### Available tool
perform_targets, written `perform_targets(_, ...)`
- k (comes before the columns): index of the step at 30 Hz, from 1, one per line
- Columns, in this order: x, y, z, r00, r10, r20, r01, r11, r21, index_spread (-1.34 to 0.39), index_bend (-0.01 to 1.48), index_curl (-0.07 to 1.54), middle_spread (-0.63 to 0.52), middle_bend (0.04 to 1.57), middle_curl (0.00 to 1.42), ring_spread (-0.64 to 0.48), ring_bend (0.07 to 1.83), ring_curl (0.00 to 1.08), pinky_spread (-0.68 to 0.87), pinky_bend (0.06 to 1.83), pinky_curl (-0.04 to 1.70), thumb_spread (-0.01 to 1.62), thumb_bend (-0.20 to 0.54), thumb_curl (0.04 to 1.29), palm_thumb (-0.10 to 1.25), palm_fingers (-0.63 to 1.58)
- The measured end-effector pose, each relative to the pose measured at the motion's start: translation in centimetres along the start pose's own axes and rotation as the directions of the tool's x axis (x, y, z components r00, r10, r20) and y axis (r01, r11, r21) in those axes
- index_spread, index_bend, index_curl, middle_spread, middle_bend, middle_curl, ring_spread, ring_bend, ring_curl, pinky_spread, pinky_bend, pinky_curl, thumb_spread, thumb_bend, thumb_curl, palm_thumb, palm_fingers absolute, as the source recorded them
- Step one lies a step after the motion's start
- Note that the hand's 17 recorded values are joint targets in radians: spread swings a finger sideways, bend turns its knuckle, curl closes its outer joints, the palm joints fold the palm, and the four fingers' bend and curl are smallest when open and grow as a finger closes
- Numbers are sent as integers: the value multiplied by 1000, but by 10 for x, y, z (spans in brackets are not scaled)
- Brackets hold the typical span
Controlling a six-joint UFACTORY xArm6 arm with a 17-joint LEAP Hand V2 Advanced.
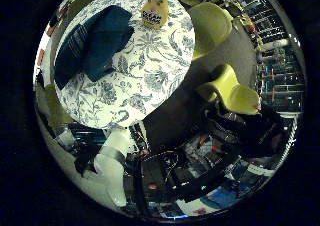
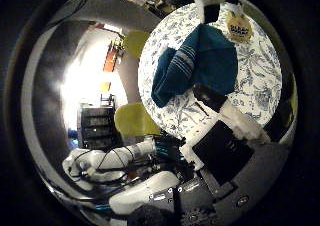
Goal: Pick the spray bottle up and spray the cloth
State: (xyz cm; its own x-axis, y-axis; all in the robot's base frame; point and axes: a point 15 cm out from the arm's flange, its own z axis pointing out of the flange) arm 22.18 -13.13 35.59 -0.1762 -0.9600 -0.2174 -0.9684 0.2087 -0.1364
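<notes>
Spray bottle (image 1: 155, 13) on floral counter (image 1: 150, 71): yellow label carries dark print, partly legible, seemingly CLEAN. Cloth (image 1: 95, 43): stripes only, no text. No other legible signs or numbers.

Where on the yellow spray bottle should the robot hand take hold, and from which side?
Probably round the narrow white neck under the trigger, above the wide yellow body of the spray bottle, so a finger can reach the trigger. It stands upright near the edge of the table, beside the blue cloth; come in level from the side away from the cloth.

Matt woven cloth (image 2: 200, 61), glossy plastic spray bottle (image 1: 155, 13)
</notes>
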Motion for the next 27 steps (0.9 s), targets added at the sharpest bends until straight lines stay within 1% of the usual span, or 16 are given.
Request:
perform_targets(7,9,3,-2,1000,12,0,-12,1000,13,-423,359,433,-35,291,346,197,173,116,417,193,248,960,-23,368,886,383)
perform_targets(11,10,-3,-3,999,8,38,-10,999,48,-425,347,430,-62,321,352,188,191,128,420,177,236,960,-23,371,885,420)
perform_targets(15,27,-3,-3,995,58,85,-65,994,86,-430,333,430,-90,347,356,178,195,147,424,179,216,960,-23,375,880,449)
perform_targets(20,48,1,2,989,94,113,-104,991,80,-431,317,431,-98,342,352,171,193,160,420,182,201,965,-22,380,881,460)
perform_targets(22,57,2,2,986,114,118,-123,989,79,-429,295,427,-99,343,350,171,199,166,419,184,199,968,-24,383,879,459)
perform_targets(27,77,0,2,971,157,178,-177,979,103,-395,205,412,-97,329,347,171,206,183,414,192,201,973,-27,384,844,468)
